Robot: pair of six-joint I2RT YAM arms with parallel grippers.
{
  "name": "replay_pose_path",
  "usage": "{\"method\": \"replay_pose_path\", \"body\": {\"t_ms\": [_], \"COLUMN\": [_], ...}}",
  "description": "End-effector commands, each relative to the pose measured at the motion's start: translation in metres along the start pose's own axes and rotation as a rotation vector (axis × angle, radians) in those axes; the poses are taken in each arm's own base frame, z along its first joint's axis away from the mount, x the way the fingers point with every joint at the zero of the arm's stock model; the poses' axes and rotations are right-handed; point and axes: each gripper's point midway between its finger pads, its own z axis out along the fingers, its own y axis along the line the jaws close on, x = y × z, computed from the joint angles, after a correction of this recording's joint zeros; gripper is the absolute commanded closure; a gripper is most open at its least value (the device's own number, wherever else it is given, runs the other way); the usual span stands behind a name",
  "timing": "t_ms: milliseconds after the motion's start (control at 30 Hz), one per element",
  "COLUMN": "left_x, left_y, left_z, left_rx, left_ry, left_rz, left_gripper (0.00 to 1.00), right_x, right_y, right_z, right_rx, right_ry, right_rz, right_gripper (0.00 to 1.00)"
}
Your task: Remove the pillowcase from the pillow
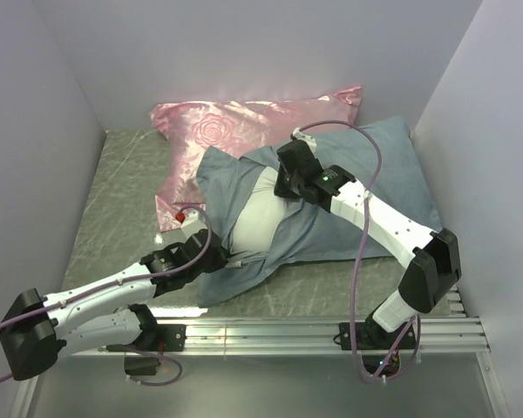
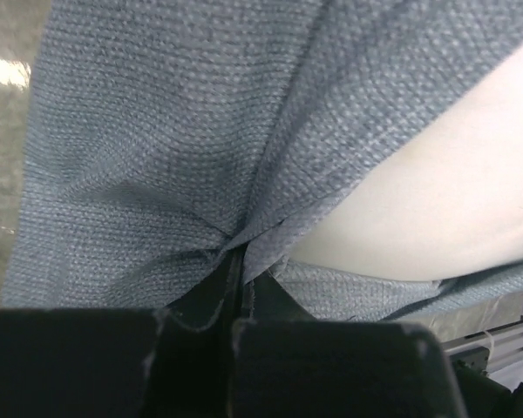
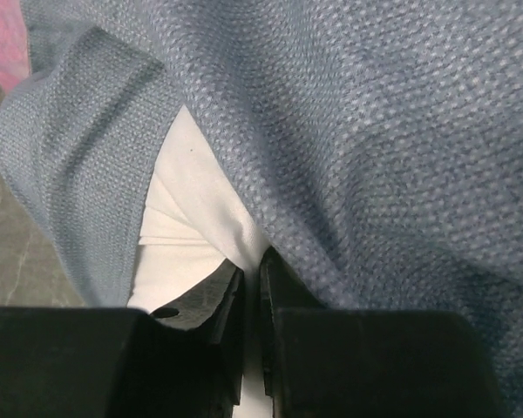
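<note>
Logged as partly done, well short of finished.

Found the pillowcase lying slate-blue face up across the middle of the table and out toward 3 o'clock, mouth gaping toward 9 o'clock. Noted a band of the white pillow bared at that mouth. Judged the bulk of it to be inside the cover yet, going by the plump shape toward 3 o'clock.

Saw the left claw at 7 o'clock of the bared patch, clenched on a puckered fold of the cover's lower lip. Saw the right claw at 1 o'clock of the patch, pressed nearly together right at the upper lip. Spotted white cloth in the slit, so probably nipping the pillow itself; could not confirm.

Noted a pink satin cushion at 12 o'clock, touched by the cover's upper flap; not part of the job.

Remaining, by estimate: pull cover and pillow apart along the 9-to-3 line until fully separate.
</note>
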Motion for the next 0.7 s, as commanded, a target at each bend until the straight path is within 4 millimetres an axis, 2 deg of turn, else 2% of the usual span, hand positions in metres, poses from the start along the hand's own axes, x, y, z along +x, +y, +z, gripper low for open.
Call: {"method": "replay_pose_path", "body": {"t_ms": [0, 100, 133, 200, 233, 267, 333, 367, 433, 467, 567, 667], "left_x": [0.036, 0.046, 0.047, 0.047, 0.047, 0.046, 0.045, 0.044, 0.044, 0.042, 0.040, 0.037], "left_y": [0.048, 0.052, 0.051, 0.049, 0.048, 0.045, 0.042, 0.040, 0.037, 0.035, 0.033, 0.029], "left_z": [0.006, 0.014, 0.015, 0.019, 0.020, 0.021, 0.021, 0.020, 0.019, 0.017, 0.016, 0.014], "left_rx": [-0.121, -0.114, -0.114, -0.117, -0.117, -0.109, -0.101, -0.089, -0.076, -0.067, -0.054, -0.040], "left_ry": [0.100, 0.120, 0.122, 0.124, 0.124, 0.123, 0.121, 0.118, 0.120, 0.115, 0.109, 0.103], "left_rz": [-0.015, -0.023, -0.021, -0.009, -0.005, -0.001, -0.003, -0.005, -0.009, -0.013, -0.017, -0.017], "left_gripper": [1.00, 1.00, 1.00, 1.00, 1.00, 1.00, 1.00, 1.00, 1.00, 1.00, 1.00, 1.00], "right_x": [-0.057, -0.042, -0.027, -0.020, -0.007, -0.006, 0.001, 0.000, 0.003, 0.001, 0.006, 0.027], "right_y": [-0.018, -0.007, 0.000, 0.005, 0.013, 0.015, 0.013, 0.018, 0.013, 0.020, 0.024, 0.041], "right_z": [-0.017, -0.016, -0.016, -0.021, -0.025, -0.032, -0.038, -0.049, -0.056, -0.067, -0.081, -0.084], "right_rx": [0.048, 0.020, 0.008, 0.011, 0.002, -0.003, 0.010, -0.012, -0.008, -0.055, -0.078, -0.131], "right_ry": [-0.152, -0.135, -0.115, -0.133, -0.125, -0.140, -0.159, -0.184, -0.200, -0.225, -0.255, -0.234], "right_rz": [0.048, 0.018, -0.007, -0.029, -0.057, -0.060, -0.076, -0.071, -0.069, -0.059, -0.065, -0.122], "right_gripper": [0.87, 0.79, 0.76, 0.65, 0.59, 0.50, 0.38, 0.36, 0.32, 0.32, 0.29, 0.27]}}
